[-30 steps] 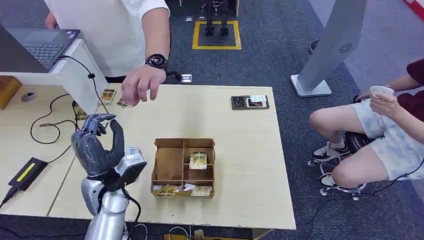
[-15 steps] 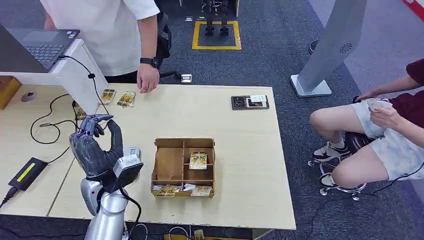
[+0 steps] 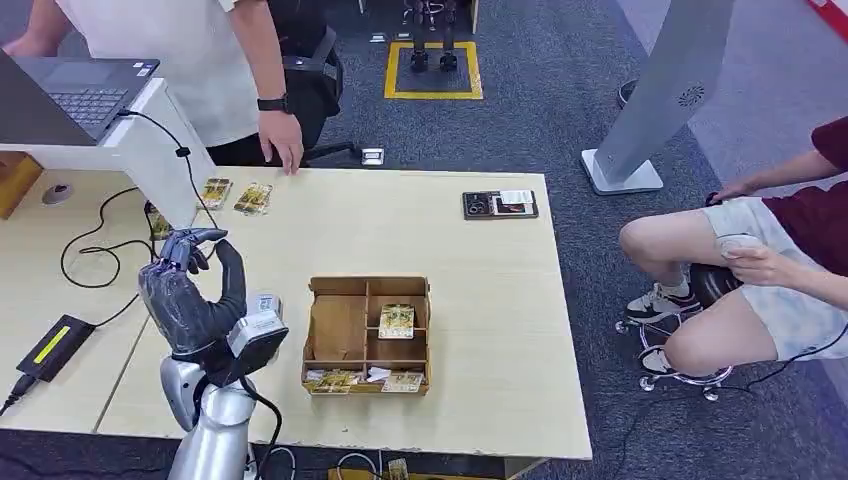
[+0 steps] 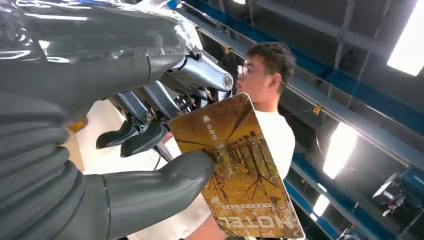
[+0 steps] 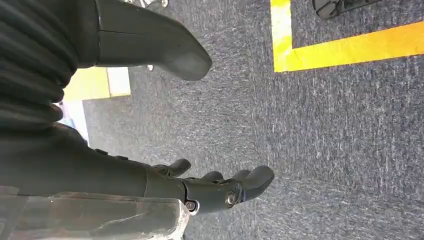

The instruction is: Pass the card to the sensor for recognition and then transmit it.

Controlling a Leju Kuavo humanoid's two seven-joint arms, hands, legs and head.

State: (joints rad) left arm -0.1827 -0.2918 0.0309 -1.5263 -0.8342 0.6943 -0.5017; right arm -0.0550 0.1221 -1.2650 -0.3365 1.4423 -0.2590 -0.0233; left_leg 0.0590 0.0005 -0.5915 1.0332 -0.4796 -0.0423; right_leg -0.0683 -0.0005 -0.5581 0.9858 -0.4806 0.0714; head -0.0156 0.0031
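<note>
My left hand (image 3: 190, 296) is raised above the table's near left part, palm turned away from my head. In the left wrist view the thumb (image 4: 150, 192) and fingers pinch a golden-brown card (image 4: 239, 170) with tree artwork and the word HOTEL on it. The whitish-grey sensor lies flat on the table, close beside the hand. My right hand (image 5: 210, 187) hangs over grey carpet with its fingers apart and nothing in it.
A brown divided box (image 3: 345, 325) with several cards stands mid-table, right of my left hand. Two more cards (image 3: 252, 198) lie by the far left edge, near a standing person's hand (image 3: 281, 146). Cables and a power brick (image 3: 55, 346) lie at the left. A seated person (image 3: 770, 260) is at the right.
The standing person's hand drew back from above the table to its far edge. The seated person lowered their hands onto their lap. My left hand stayed nearly in place.
</note>
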